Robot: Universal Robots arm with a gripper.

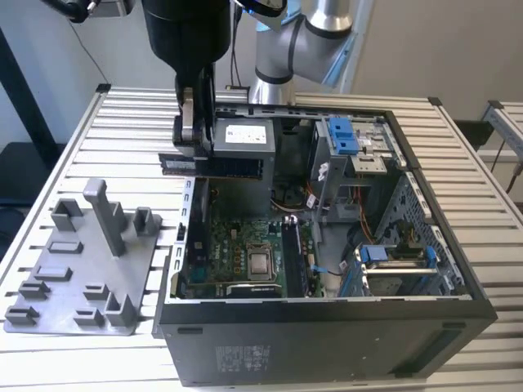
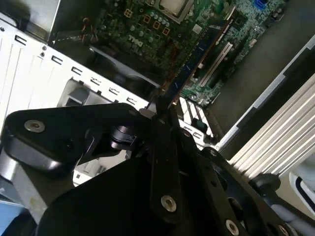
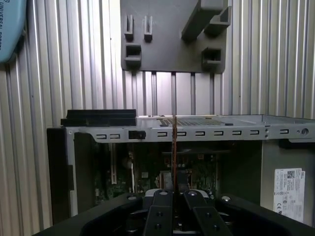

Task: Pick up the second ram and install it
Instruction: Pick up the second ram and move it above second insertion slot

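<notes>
The gripper (image 1: 196, 147) hangs above the open computer case (image 1: 327, 343). It is over the case's edge on the exterior view's left, close to the power supply (image 1: 245, 135) in the case's far corner. Its fingers (image 2: 163, 147) are closed on the memory stick (image 1: 235, 167), pinching it nearer one end, so most of the stick juts out to one side.

In the exterior view the stick lies level, a dark strip held above the case's rim and clear of it. In the second wrist view the memory stick (image 2: 197, 59) reaches out from the gripper (image 2: 160, 112) over the green motherboard (image 2: 147, 29) on the case's floor, apart from it. In the first wrist view the stick (image 3: 174, 152) shows edge-on as a thin line rising from the gripper (image 3: 173, 192), with one finger (image 3: 160, 209) on each side of it, and it crosses in front of the case's rim.

Outside the case, on the slatted table (image 1: 131, 114), a grey fixture plate (image 1: 82, 269) with upright blocks lies just beside the case's wall on the exterior view's left. The first wrist view shows the same plate (image 3: 167, 34) beyond the case's rim.
</notes>
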